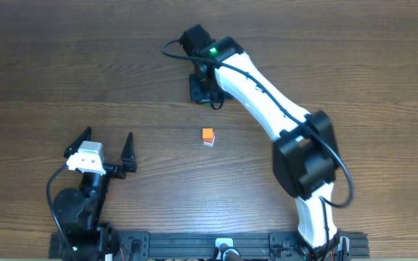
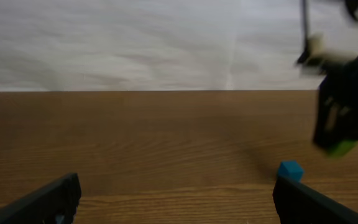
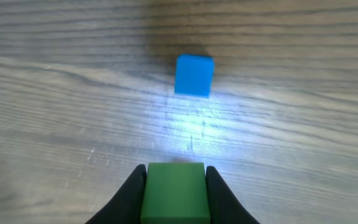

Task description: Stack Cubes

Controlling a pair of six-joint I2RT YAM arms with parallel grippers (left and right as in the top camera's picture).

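My right gripper (image 3: 175, 179) clenches the green cube (image 3: 174, 198) at the far side, near the blue cube (image 3: 194, 75); my left gripper (image 1: 109, 138) sits released, near left.

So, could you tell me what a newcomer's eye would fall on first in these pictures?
Most striking is the green cube clamped in the right gripper, over the wooden table, with a blue cube lying a little way ahead of it. An orange cube sits apart near the table's middle, and the left gripper rests open near its own base.
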